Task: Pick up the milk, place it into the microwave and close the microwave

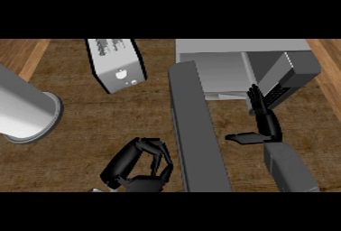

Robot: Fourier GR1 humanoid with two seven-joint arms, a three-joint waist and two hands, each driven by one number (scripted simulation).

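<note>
- We are seeing the microwave [230,67] at upper right of the frame, its door [196,135] swinging open and running as a long grey slab down the centre to the lower edge.
- We are not finding the milk for sure; the cavity is showing pale grey with only a small whitish patch low inside.
- The right hand [263,119] is standing at right of the door, fingers straight, thumb out, holding nothing, fingertips reaching toward the cavity's front edge.
- The left hand [136,164] is sitting at lower centre-left, fingers curled, gripping nothing, just beside the door's left edge.
- We are noting a grey box [117,65] at upper centre-left and a grey cylinder [26,115] at far left, with open wooden counter [100,122] lying between them.
</note>
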